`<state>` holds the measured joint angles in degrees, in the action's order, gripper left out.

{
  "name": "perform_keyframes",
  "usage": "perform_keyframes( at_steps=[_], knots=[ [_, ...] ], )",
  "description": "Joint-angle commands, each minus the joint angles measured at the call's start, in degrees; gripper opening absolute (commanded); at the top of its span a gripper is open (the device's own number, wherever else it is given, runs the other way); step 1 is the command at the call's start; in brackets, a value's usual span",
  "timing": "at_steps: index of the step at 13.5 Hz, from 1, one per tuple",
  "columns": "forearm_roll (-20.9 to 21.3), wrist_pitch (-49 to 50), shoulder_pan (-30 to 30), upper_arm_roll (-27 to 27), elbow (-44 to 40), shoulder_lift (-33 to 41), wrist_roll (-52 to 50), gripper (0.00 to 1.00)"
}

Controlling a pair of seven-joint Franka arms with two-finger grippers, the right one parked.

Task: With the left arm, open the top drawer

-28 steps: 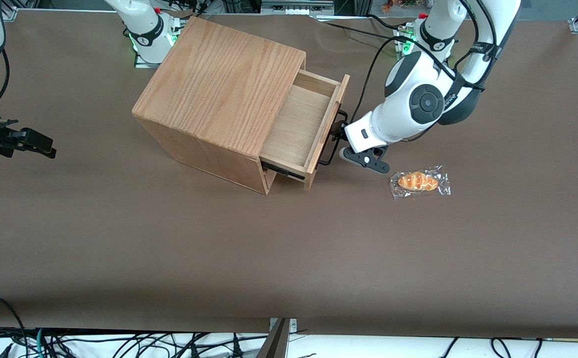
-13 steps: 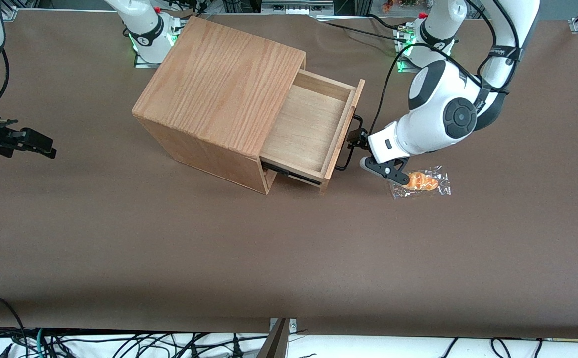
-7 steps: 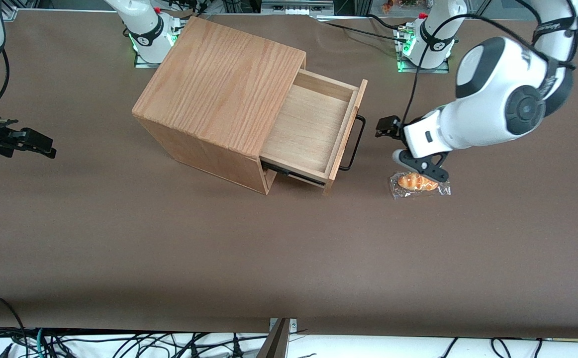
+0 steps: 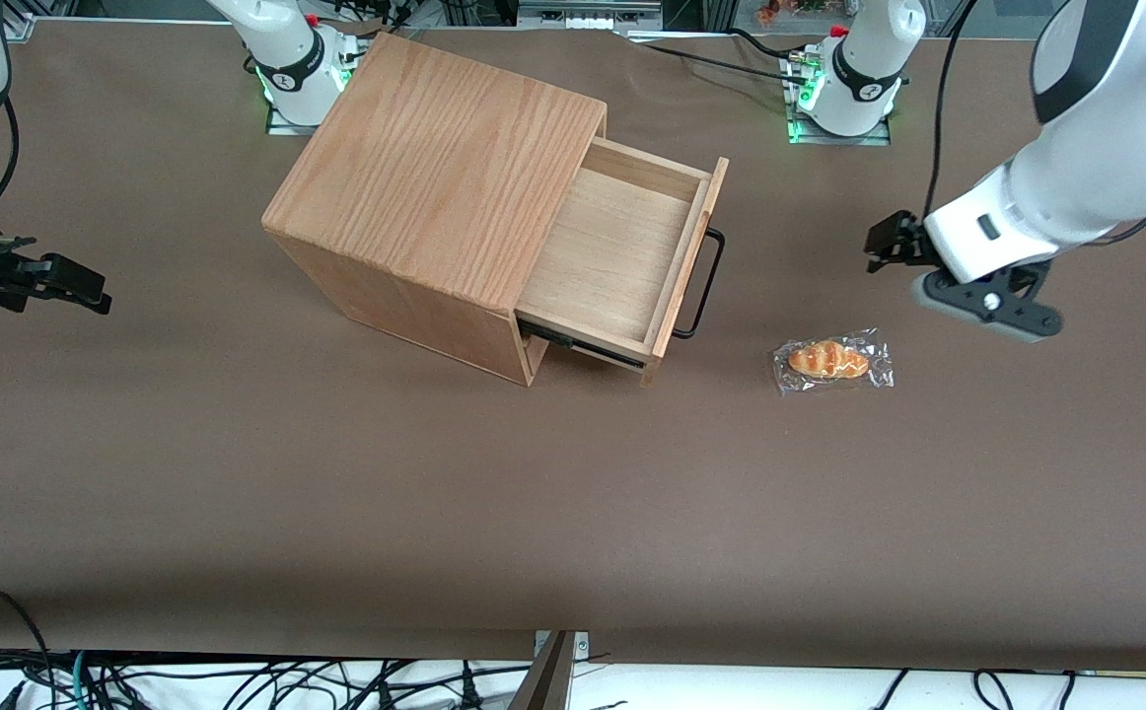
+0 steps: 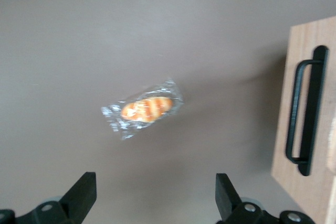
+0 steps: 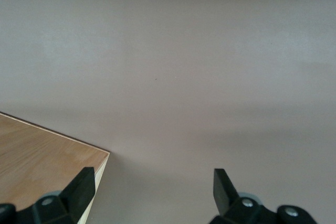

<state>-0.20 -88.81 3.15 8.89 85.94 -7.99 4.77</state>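
1. Where the brown table (image 4: 336, 473) ended nearest the front cam, a white ledge with loose black cables (image 4: 238, 680) ran along its edge; metal frame parts and arm bases w/ green lights sat along the table's edge farthest from that cam.
2. The wooden box (image 4: 435, 187) stood on the table, turned at an angle, approx. mid-table.
3. A wrapped bread roll (image 4: 831, 360) lay on the table near the drawer front, toward the working arm's end, apart from the handle; nothing lay between roll and drawer.
4. The top drawer (image 4: 622, 256) was pulled well out of the box, inside bare, front facing the working arm's end of the table.
5. Its black bar handle (image 4: 701, 286) ran along the drawer front, long axis from nearer the front cam to farther from it; wrist view showed it too (image 5: 307, 111).
6. The left arm (image 4: 1076, 168) hung above the table, toward its own end.
7. Its gripper (image 4: 889, 247) was released, fingers spread wide in the wrist view (image 5: 152, 198), holding nothing, well apart from the handle and above the roll (image 5: 144, 109).
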Motion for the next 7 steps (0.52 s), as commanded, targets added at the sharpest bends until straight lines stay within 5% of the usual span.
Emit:
perform_keyframes(
  at_steps=[1,7],
  knots=[
    [2.0,-2.8,0.3,-2.5,1.2,3.8,0.1,1.00],
    [1.4,-3.6,-3.0,-2.6,2.3,5.1,-3.1,1.00]
  ],
)
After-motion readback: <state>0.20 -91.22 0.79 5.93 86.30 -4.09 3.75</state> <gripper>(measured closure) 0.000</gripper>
